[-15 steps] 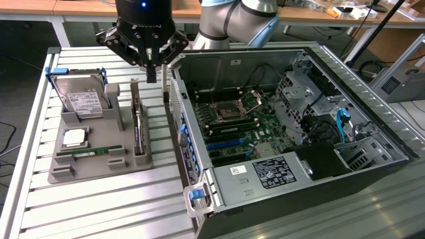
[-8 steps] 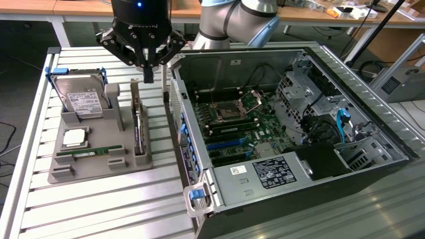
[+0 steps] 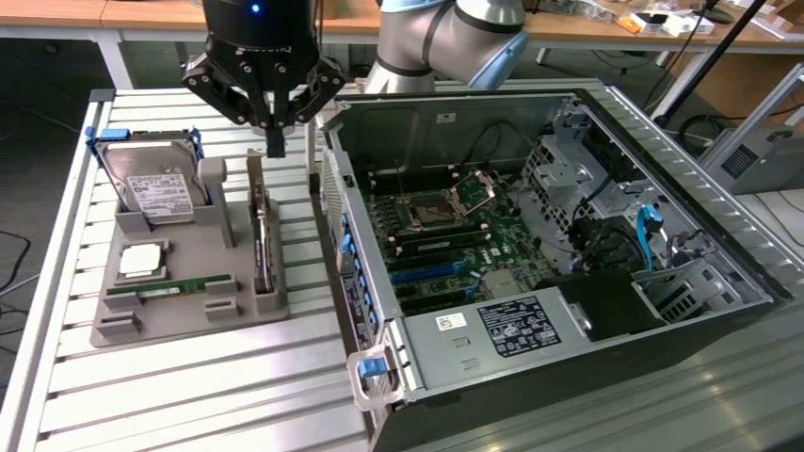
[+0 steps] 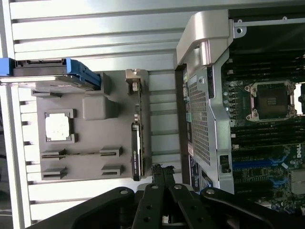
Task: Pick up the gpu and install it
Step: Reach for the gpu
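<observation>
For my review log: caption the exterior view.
Shut gripper hovers near the gpu, on edge in a grey holder beside the open computer case.

Colour-wise: the gpu (image 3: 260, 240) is a dark, near-black board with a silvery metal end. The tray (image 3: 188, 315) is plain matte grey, the hard drive (image 3: 157, 188) is silver with a white label in a bright blue frame, and the RAM stick (image 3: 169, 285) is green. The gripper (image 3: 274, 146) is all black. The table (image 3: 164, 391) is pale metal, striped by its slats. The motherboard (image 3: 453, 235) is green with blue slots.
</observation>
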